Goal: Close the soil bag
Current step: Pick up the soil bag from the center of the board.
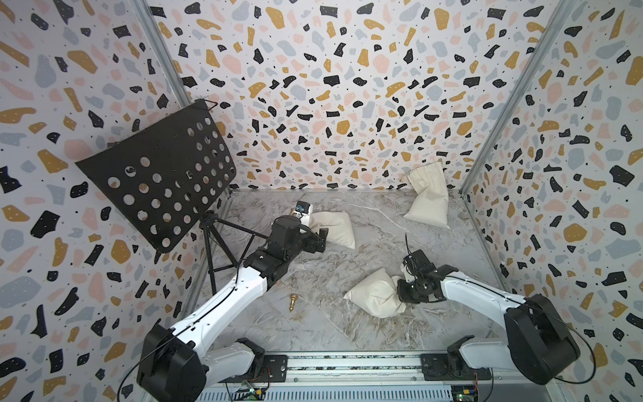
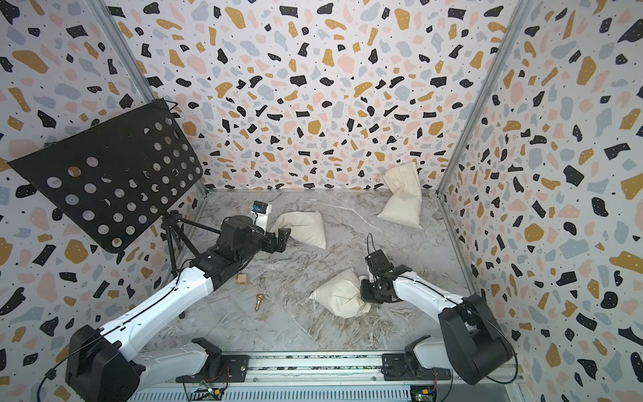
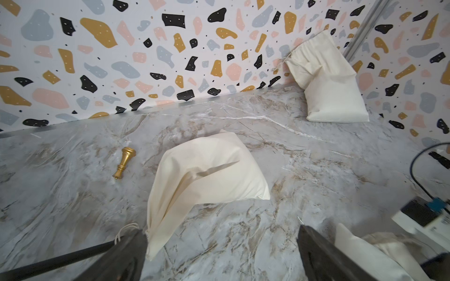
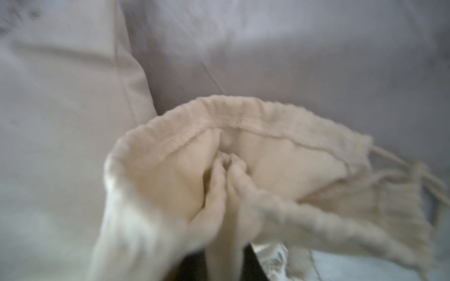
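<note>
Soil bag (image 1: 374,296), mouth open, contents hidden

Cream cloth soil bag (image 1: 374,296) is flopped on its side on the marble table (image 1: 313,334), drawstring mouth still partly open.

Top views share whole table (image 1: 348,330) from above — left wrist cam low, right v. close-up.
</note>
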Motion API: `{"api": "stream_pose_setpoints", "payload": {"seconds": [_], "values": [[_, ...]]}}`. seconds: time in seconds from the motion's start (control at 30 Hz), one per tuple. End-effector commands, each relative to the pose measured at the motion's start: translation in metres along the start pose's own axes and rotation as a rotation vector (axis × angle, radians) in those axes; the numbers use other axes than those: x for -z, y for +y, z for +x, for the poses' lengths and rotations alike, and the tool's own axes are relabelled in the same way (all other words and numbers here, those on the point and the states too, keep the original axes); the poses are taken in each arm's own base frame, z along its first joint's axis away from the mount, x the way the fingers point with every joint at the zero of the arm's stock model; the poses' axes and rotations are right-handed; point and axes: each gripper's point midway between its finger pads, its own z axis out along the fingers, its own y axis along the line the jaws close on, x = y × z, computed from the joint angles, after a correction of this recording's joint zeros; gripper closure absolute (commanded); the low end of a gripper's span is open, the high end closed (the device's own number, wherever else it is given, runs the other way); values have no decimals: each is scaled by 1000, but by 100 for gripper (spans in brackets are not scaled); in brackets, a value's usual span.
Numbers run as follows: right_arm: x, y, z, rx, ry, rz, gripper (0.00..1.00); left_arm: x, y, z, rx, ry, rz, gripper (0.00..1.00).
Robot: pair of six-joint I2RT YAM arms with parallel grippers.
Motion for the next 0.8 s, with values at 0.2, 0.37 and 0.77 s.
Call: {"api": "stream_pose_setpoints", "payload": {"seconds": [0.2, 0.37, 0.77], "values": [[82, 138, -138, 355, -455, -263, 100, 6, -33, -16, -9, -76, 184, 0], [110, 178, -153, 466, -559, -339, 100, 14, -63, -29, 49, -115, 363, 0], [136, 213, -154, 567, -632, -411, 100, -8, -74, -22, 155, -69, 430, 0]]}}
